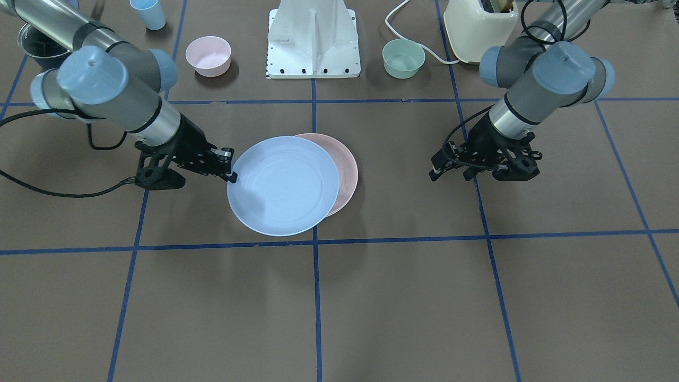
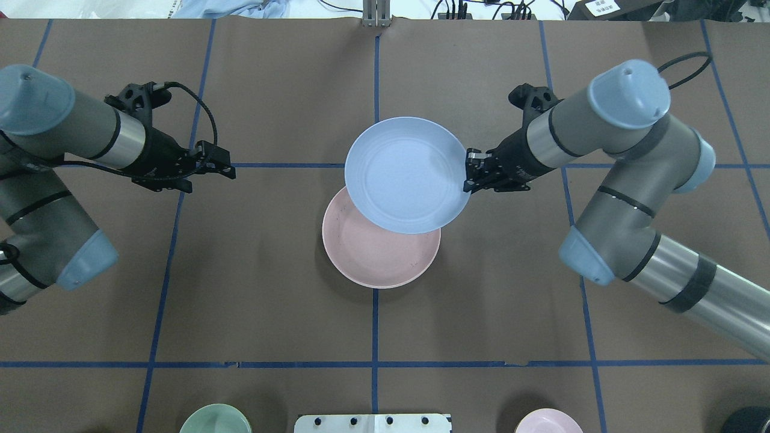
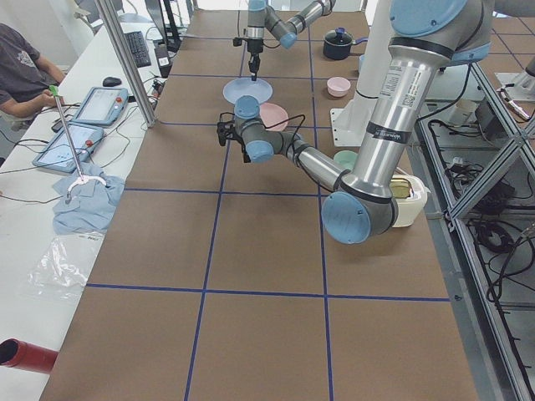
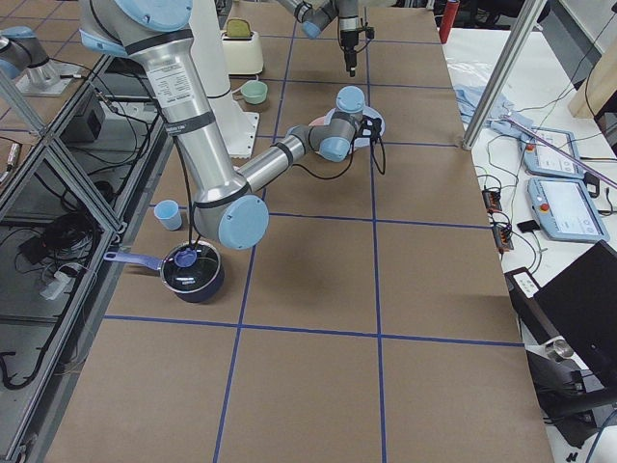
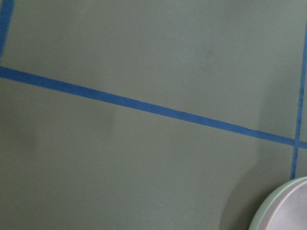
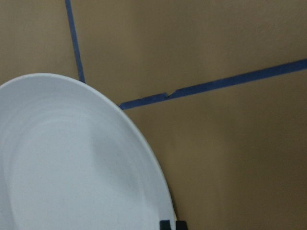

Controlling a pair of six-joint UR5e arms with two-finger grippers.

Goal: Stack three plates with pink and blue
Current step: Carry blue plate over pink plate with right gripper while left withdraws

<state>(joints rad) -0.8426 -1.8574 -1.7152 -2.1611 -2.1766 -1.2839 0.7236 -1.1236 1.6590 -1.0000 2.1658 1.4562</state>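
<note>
From across the table, containers first. The blue plate (image 1: 284, 185) is bare and covers most of the pink plate (image 1: 347, 170). Back beside the white base (image 1: 314, 42), the pink bowl (image 1: 208, 55) and the green bowl (image 1: 403, 58) have nothing in them. A blue cup (image 1: 148, 13) stands upright, and a cream toaster (image 1: 480, 24) shows something brown at its slot. The right gripper (image 1: 231, 165) is pinched onto the blue plate's rim, its arm slanting down low from this view's left. The left gripper (image 1: 451, 172) hangs over the bare table (image 1: 371, 297), well apart from both plates, jaws looking parted with nothing between them. Overhead now: the blue plate overlaps part of the pink one. The right arm grips its right-hand edge, forearm reaching in from a bent elbow. The left arm points inward along a tape line (image 2: 283, 165), touching nothing. From the left end, the far arm comes down onto the blue plate, which looks lifted above the pink one, and a dark pot (image 3: 339, 42) sits beyond them. From the right end, the near arm's wrist joint hides most of both plates, and the pot down by the table's edge shows a blue knob on top. Left wrist camera: tape on brown table and a pale plate rim (image 5: 280, 208) in the corner, and I cannot tell which plate it belongs to. Right wrist camera: the blue plate fills the lower left, with dark fingertips (image 6: 165, 224) at its edge.
</note>
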